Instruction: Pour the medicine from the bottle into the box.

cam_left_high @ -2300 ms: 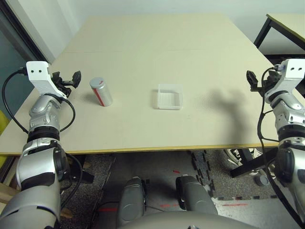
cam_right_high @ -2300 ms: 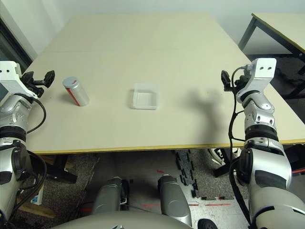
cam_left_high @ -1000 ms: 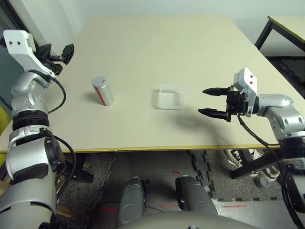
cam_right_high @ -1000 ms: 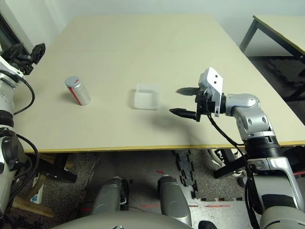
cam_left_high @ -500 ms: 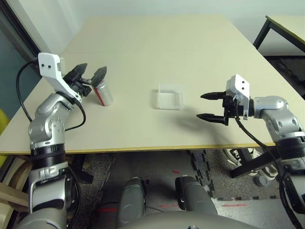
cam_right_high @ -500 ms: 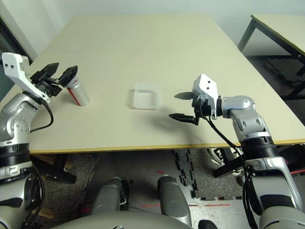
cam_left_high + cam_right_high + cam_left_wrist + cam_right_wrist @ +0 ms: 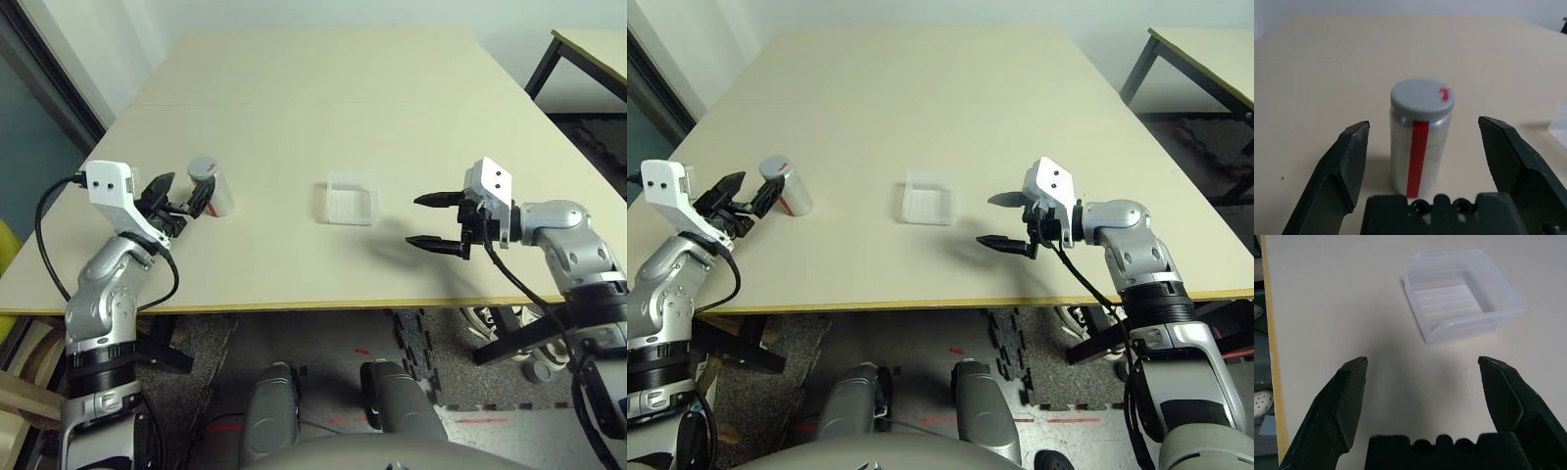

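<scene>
The pale worktop (image 7: 323, 108) is seen carrying two things. The clear box (image 7: 350, 199) is set near its middle. The capped bottle (image 7: 212, 186) is stood upright to the left, well apart from it. The left tool (image 7: 183, 199) is held wide open just short of the bottle, gripping nothing. The right tool (image 7: 432, 221) is held wide open and empty, right of the box.
</scene>
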Motion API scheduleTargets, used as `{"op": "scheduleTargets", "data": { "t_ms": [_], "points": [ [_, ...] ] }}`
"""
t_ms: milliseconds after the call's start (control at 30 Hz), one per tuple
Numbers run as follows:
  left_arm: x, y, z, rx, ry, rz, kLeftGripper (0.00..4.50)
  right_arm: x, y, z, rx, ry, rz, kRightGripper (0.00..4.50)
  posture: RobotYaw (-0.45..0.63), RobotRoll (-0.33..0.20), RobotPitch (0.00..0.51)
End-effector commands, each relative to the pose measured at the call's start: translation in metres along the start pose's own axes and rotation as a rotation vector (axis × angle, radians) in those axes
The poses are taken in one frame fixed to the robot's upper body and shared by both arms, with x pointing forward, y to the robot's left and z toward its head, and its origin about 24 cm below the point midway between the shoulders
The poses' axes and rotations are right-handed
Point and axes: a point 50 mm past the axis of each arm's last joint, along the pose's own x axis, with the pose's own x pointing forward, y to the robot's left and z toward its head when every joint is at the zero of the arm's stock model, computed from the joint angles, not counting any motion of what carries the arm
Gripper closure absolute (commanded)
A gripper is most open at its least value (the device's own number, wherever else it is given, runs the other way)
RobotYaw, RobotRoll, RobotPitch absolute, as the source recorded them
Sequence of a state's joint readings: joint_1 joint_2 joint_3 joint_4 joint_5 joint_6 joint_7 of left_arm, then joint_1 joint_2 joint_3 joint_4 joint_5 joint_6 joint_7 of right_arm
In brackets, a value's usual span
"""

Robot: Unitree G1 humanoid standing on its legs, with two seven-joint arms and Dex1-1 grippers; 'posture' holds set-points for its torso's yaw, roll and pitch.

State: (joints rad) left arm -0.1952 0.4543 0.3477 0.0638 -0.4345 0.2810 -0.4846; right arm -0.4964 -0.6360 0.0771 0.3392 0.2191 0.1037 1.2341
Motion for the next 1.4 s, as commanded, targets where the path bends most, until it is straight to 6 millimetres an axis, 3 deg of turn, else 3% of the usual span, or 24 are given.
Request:
{"op": "scheduleTargets", "data": {
  "t_ms": [33,433,833,1400],
  "points": [
    [0.002,0.001,-0.013,0.016,0.031,-0.006,0.03,0.003,0.001,-0.001,-0.003,0.002,0.006,0.00,-0.13,0.000,0.081],
    [0.022,0.012,-0.029,0.074,0.071,-0.019,0.03,0.003,0.004,0.001,-0.006,-0.013,-0.008,0.00,-0.16,0.000,0.083],
    [0.043,0.007,-0.036,0.131,0.091,-0.085,0.03,0.003,0.006,0.003,-0.003,-0.022,-0.014,0.00,-0.18,0.000,0.089],
    [0.062,0.012,-0.033,0.130,0.090,-0.071,0.03,0.002,0.008,0.004,0.003,-0.015,-0.021,0.00,-0.20,0.000,0.093]
  ]
}}
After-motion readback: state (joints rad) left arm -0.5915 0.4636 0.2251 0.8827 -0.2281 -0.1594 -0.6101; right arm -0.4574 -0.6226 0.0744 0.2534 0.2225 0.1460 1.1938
